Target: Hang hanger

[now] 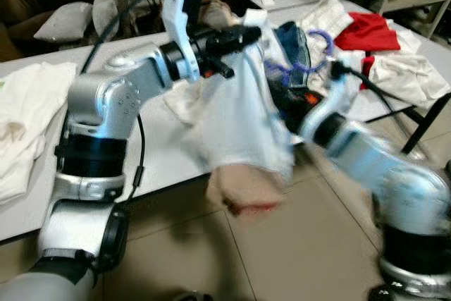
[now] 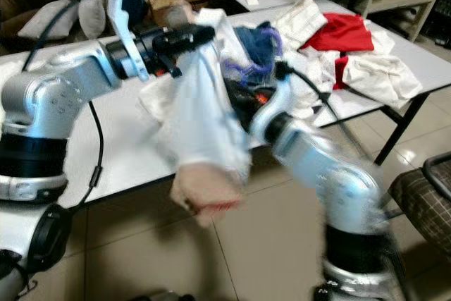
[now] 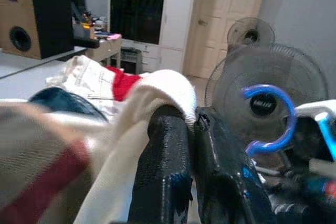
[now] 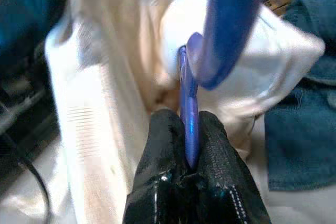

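Hanger (image 4: 189, 103) and clothes above white table (image 1: 162, 153), tiled floor (image 1: 296, 244).

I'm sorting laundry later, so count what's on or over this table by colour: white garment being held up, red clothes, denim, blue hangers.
White garment held up: 1
Red clothes: 1
Denim: 1
Blue hangers: 1
Total: 4
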